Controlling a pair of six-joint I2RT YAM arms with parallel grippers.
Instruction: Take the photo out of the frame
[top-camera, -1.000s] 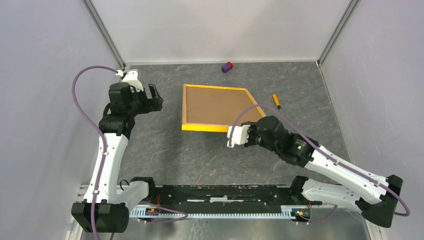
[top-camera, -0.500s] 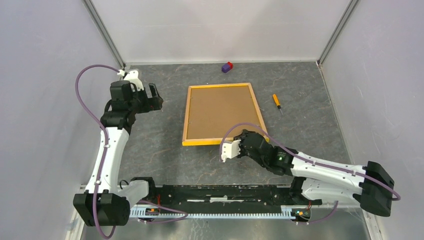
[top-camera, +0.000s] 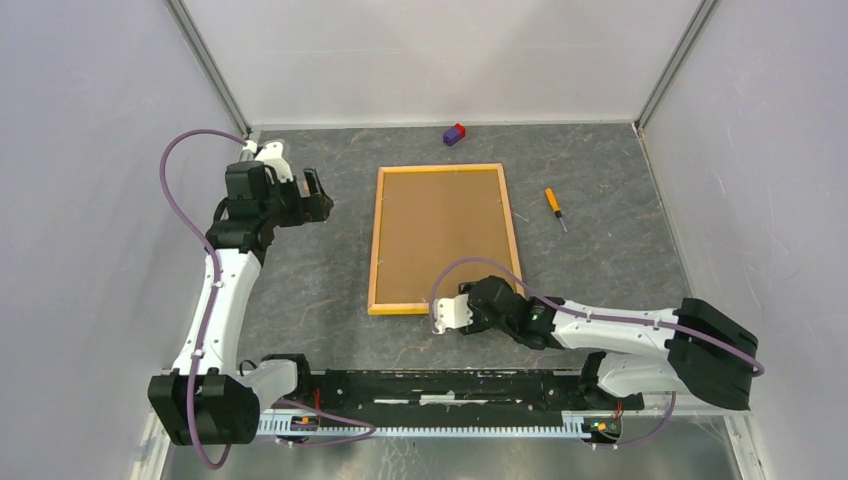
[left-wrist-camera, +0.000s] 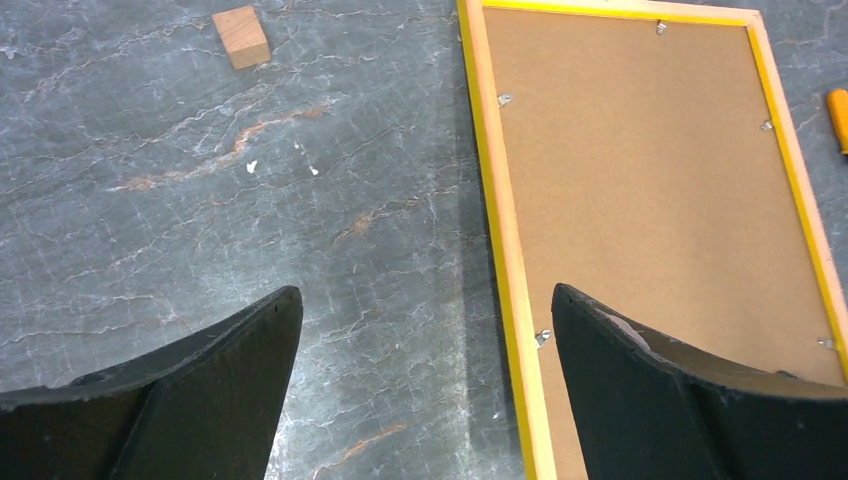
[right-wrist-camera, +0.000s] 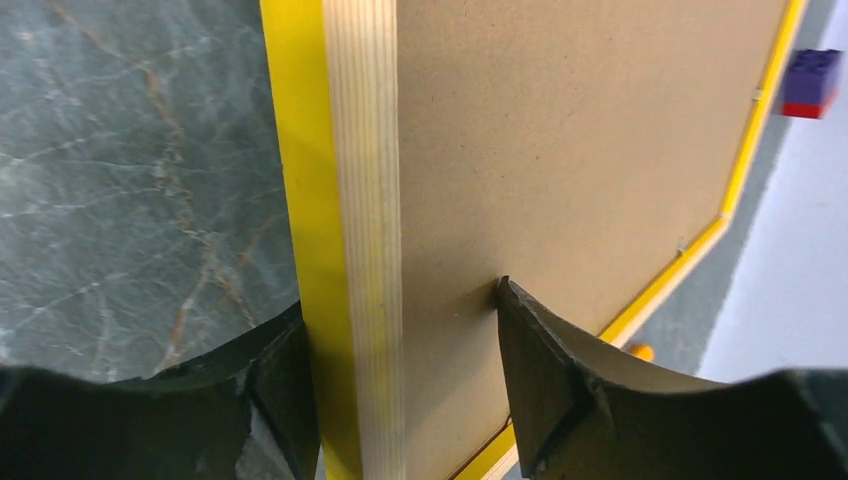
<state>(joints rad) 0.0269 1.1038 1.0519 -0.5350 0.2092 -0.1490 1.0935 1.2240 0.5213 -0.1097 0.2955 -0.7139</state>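
- Here the right gripper (right-wrist-camera: 398, 293) stands with its jaws parted astride the near rail of the frame (right-wrist-camera: 350, 150). One finger (right-wrist-camera: 200, 410) is close against the yellow outer side. The other (right-wrist-camera: 560, 380) is over the brown backing board (right-wrist-camera: 580, 150), with a gap between it and the pale wood of the rail. Nothing is clamped.
- Its arm lies low over the near part of the table (top-camera: 320, 290), reaching in from the right to about the middle of that near rail.
- The frame lies near the middle of the table with its back up, its near end still tilted slightly off the table. Its long sides run away from the arm bases, and the yellow border runs all round the board.
- Small metal clips (left-wrist-camera: 541, 338) sit along the board's edges.
- The photo cannot be seen in any view; only the frame's back shows.
- The left gripper (left-wrist-camera: 425, 290) hangs above the grey table just left of the frame's far half. Its jaws are spread wide with nothing between them. In its own camera, one finger hides part of the board.
- An orange-handled screwdriver (top-camera: 552, 204) lies to the right of the frame, apart from it.
- A purple-and-red block (top-camera: 455, 134) sits beyond the frame's far edge, near the back wall.
- A small wooden block (left-wrist-camera: 241, 36) rests on the table to the left of the frame. It shows only in the left wrist view.
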